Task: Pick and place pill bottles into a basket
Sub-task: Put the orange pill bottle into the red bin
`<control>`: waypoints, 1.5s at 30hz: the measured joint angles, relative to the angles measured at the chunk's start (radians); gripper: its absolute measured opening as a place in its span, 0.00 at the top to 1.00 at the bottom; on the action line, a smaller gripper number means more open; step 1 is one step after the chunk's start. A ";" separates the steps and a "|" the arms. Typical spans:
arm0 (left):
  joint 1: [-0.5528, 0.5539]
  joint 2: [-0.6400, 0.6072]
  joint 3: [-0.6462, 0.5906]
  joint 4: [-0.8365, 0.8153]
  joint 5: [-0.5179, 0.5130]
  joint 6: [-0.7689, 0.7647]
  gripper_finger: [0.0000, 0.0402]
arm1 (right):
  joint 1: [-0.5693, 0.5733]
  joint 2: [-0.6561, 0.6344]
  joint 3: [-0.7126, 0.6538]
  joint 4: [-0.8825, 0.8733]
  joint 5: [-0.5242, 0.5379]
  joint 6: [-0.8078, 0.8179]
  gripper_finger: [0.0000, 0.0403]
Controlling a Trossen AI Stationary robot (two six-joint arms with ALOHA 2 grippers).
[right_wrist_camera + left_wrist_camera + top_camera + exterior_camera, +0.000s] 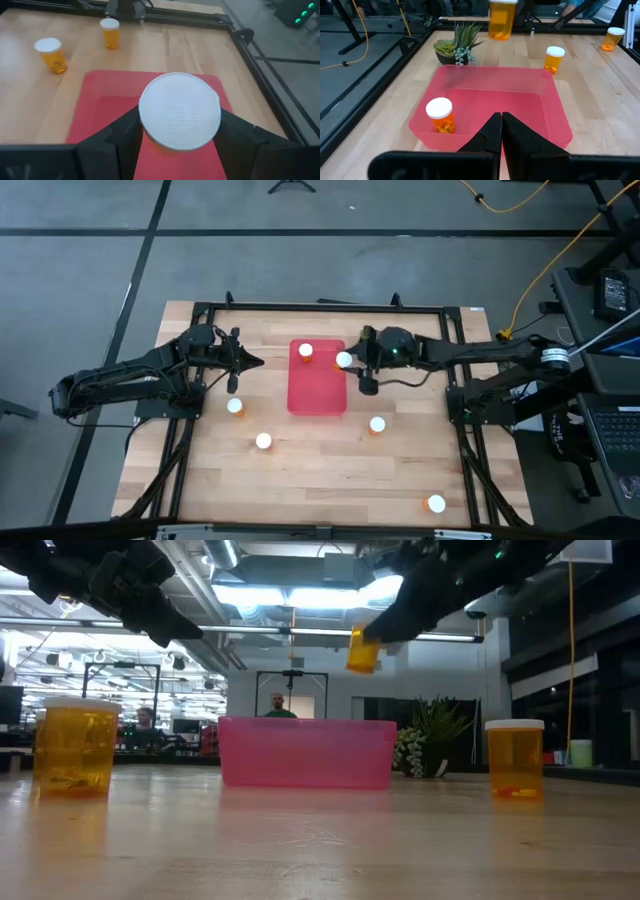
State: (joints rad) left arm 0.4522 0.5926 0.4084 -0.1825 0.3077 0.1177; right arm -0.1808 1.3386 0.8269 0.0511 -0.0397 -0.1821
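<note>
The red-pink basket lies at the table's middle with one orange pill bottle standing upright in its far left corner; this bottle also shows in the left wrist view. My right gripper is shut on a second bottle high over the basket's far right wall. My left gripper is shut and empty, raised just left of the basket. Several more white-capped bottles stand upright on the table: two near left, one near right, one at the near right corner. My right gripper pinches the bottle between its two fingers, on the orange body just under the white cap. The fingers come from above, slanting down from the table's right. The bottle is lifted clear above the basket, cap up and slightly tilted.
A small green plant stands on the table just beyond the basket's right wall. A black frame runs around the tabletop. People show in the room behind.
</note>
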 joint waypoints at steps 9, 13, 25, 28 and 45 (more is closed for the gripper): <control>0.000 0.000 0.000 0.000 0.000 0.000 0.99 | -0.150 0.099 0.043 0.040 -0.158 -0.014 0.47; 0.000 0.000 0.000 0.000 0.000 0.000 0.98 | -0.177 0.158 0.122 0.003 -0.220 -0.060 0.47; 0.000 0.000 0.000 0.000 0.000 0.000 0.98 | -0.229 0.356 0.260 -0.088 -0.288 -0.111 0.47; 0.000 0.000 0.000 0.000 0.000 0.000 0.98 | -0.229 0.379 0.259 -0.084 -0.295 -0.111 0.47; 0.000 0.000 0.000 0.000 0.000 0.000 0.98 | -0.242 0.408 0.159 0.087 -0.295 -0.145 0.47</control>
State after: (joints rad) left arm 0.4526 0.5926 0.4084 -0.1829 0.3073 0.1181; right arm -0.4225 1.7466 0.9862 0.1378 -0.3347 -0.3271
